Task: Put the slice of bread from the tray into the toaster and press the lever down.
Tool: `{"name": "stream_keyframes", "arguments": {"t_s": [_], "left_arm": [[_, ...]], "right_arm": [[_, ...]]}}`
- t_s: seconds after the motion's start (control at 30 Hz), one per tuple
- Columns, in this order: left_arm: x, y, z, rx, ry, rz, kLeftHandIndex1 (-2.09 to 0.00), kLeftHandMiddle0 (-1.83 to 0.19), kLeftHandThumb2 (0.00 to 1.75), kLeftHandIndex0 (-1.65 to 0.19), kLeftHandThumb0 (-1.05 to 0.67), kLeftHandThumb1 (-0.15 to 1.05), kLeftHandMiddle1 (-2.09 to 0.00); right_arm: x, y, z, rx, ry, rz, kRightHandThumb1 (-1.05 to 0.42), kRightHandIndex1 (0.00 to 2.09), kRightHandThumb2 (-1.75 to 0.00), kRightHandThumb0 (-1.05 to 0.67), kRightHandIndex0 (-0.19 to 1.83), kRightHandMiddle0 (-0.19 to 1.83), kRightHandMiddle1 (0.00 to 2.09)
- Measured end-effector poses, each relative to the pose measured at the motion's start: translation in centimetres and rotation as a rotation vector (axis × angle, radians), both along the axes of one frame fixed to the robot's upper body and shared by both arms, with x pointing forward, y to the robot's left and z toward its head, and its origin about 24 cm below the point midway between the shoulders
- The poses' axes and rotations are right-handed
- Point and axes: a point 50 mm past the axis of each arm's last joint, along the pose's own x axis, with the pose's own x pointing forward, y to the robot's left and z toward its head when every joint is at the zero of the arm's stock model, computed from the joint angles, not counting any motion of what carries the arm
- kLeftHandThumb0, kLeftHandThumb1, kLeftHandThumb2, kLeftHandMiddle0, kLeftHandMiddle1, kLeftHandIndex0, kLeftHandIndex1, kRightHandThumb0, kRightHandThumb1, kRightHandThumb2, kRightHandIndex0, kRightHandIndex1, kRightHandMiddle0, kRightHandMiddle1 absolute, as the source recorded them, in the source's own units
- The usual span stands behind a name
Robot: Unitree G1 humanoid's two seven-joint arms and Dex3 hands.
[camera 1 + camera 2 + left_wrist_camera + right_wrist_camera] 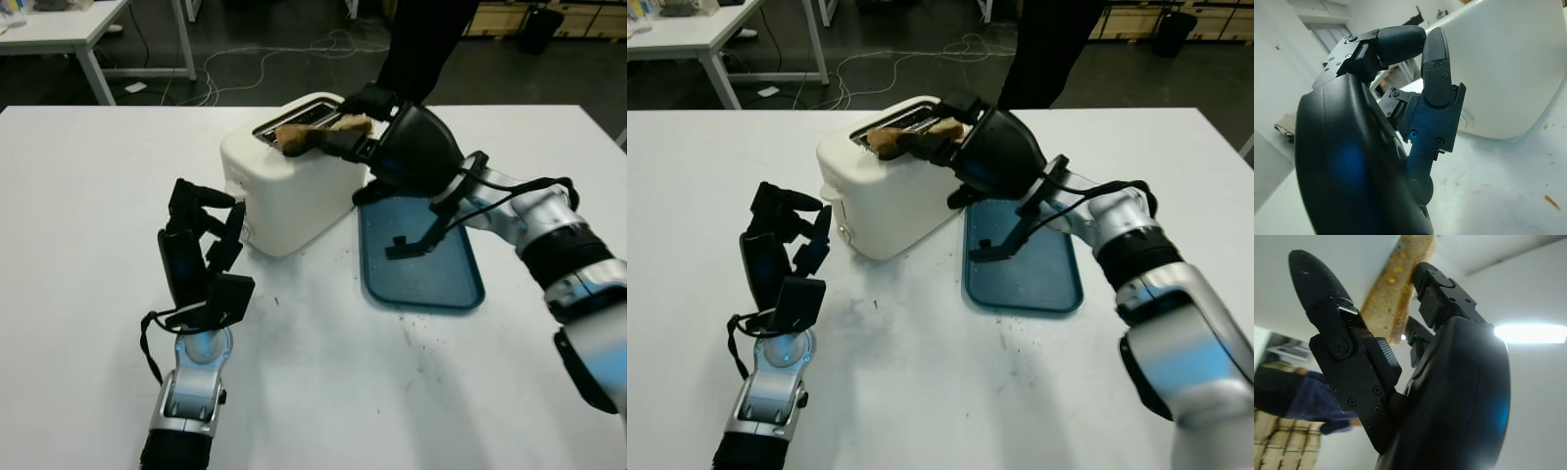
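Over the toaster at 12 o'clock, our right hand has its fingers open around the slice of bread, which lies tilted across the top slots. At 3 o'clock of the toaster, just beside it, sits the blue tray. Our left hand, fingers curled on nothing, stands at the toaster's 8 o'clock, near its lever side. A person stands past the table's far edge.
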Motion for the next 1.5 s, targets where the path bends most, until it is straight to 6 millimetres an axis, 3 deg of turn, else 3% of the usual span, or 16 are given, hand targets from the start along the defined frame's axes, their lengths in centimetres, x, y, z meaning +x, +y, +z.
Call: {"name": "stream_keyframes", "arguments": {"t_s": [0.2, 0.6, 0.77, 0.93, 1.03, 1.17, 1.23, 1.33, 1.5], "left_arm": [[0.0, -0.1, 0.0, -0.007, 0.003, -0.014, -1.72, -0.77, 0.37, -0.40, -0.40, 0.92, -1.75], [0.0, -0.2, 0.0, -0.007, 0.003, -0.018, -1.72, -0.76, 0.38, -0.39, -0.40, 0.92, -1.75], [0.0, -0.3, 0.0, -0.008, 0.003, -0.024, -1.72, -0.76, 0.37, -0.39, -0.40, 0.92, -1.75], [0.0, -0.3, 0.0, -0.008, 0.003, -0.023, -1.72, -0.77, 0.37, -0.40, -0.40, 0.92, -1.75], [0.0, -0.3, 0.0, -0.008, 0.003, -0.023, -1.73, -0.78, 0.38, -0.39, -0.39, 0.92, -1.75], [0.0, -0.3, 0.0, -0.009, 0.003, -0.023, -1.73, -0.78, 0.37, -0.39, -0.39, 0.92, -1.75], [0.0, -0.3, 0.0, -0.010, 0.003, -0.022, -1.72, -0.78, 0.37, -0.39, -0.39, 0.92, -1.75], [0.0, -0.3, 0.0, -0.010, 0.002, -0.020, -1.72, -0.78, 0.37, -0.39, -0.40, 0.92, -1.75], [0.0, -0.3, 0.0, -0.010, 0.002, -0.020, -1.71, -0.78, 0.37, -0.39, -0.40, 0.92, -1.75]], "right_arm": [[0.5, 0.9, 0.3, 0.035, -0.030, 0.013, -0.73, 0.84, 0.00, -0.71, 0.27, 0.59, 0.04], [0.6, 1.1, 2.2, 0.100, -0.037, 0.067, -0.74, 0.90, -0.01, -0.63, 0.43, 0.68, 0.09], [0.6, 0.9, 2.5, 0.110, -0.023, 0.060, -0.76, 0.74, 0.00, -0.62, 0.82, 0.91, 0.17], [1.2, 1.1, 2.5, 0.058, 0.012, -0.001, -0.78, 0.52, 0.00, -0.66, 1.17, 1.14, 0.11], [1.6, 1.5, 2.5, 0.025, 0.020, -0.031, -0.80, 1.19, 0.00, -0.67, 1.03, 1.20, 0.06], [1.8, 2.1, 1.9, -0.016, 0.052, -0.048, -0.81, 1.10, 0.00, -0.71, 1.00, 1.22, 0.03], [1.9, 2.2, 1.9, -0.041, 0.062, -0.053, -0.81, 1.14, 0.00, -0.72, 0.98, 1.23, 0.03], [1.9, 2.4, 1.6, -0.065, 0.070, -0.057, -0.81, 1.41, 0.00, -0.72, 0.91, 1.29, 0.05], [1.9, 2.7, 1.3, -0.094, 0.049, -0.057, -0.84, 1.52, -0.01, -0.69, 0.93, 1.35, 0.11]]}}
